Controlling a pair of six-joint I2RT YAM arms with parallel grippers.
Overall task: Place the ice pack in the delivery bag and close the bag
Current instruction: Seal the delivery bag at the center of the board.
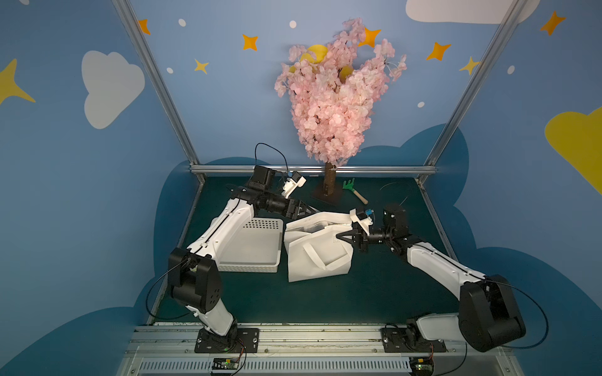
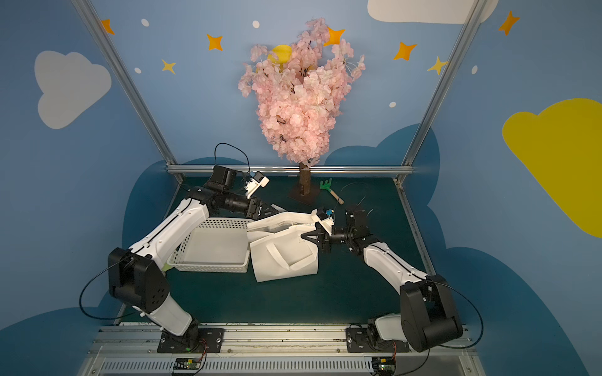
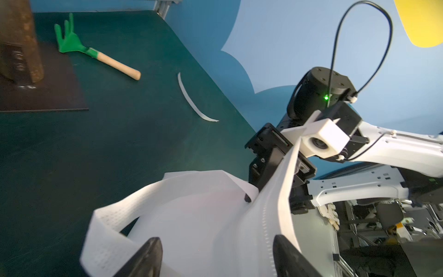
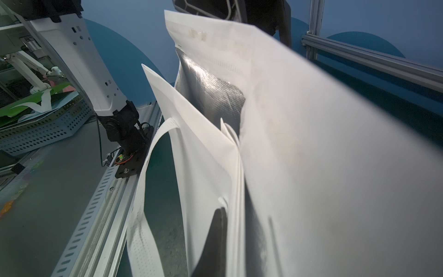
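The delivery bag (image 1: 312, 260) (image 2: 280, 260), a white fabric tote, stands mid-table with one strap handle (image 1: 321, 255) hanging down its front. Silver lining (image 4: 211, 96) shows inside its mouth in the right wrist view. My left gripper (image 1: 307, 209) (image 3: 215, 259) is open at the bag's back left rim, its fingers astride white bag fabric. My right gripper (image 1: 339, 235) (image 4: 230, 220) is shut on the bag's right rim, pinching folded fabric; only one finger (image 4: 215, 239) shows. The ice pack is out of view.
A white perforated basket (image 1: 257, 250) (image 2: 215, 250) stands against the bag's left side, under my left arm. At the back stand a pink blossom tree (image 1: 332, 97) on a dark base plate (image 3: 48, 96), a green hand rake (image 1: 353, 190) (image 3: 72, 43) and a white strip (image 3: 191, 100).
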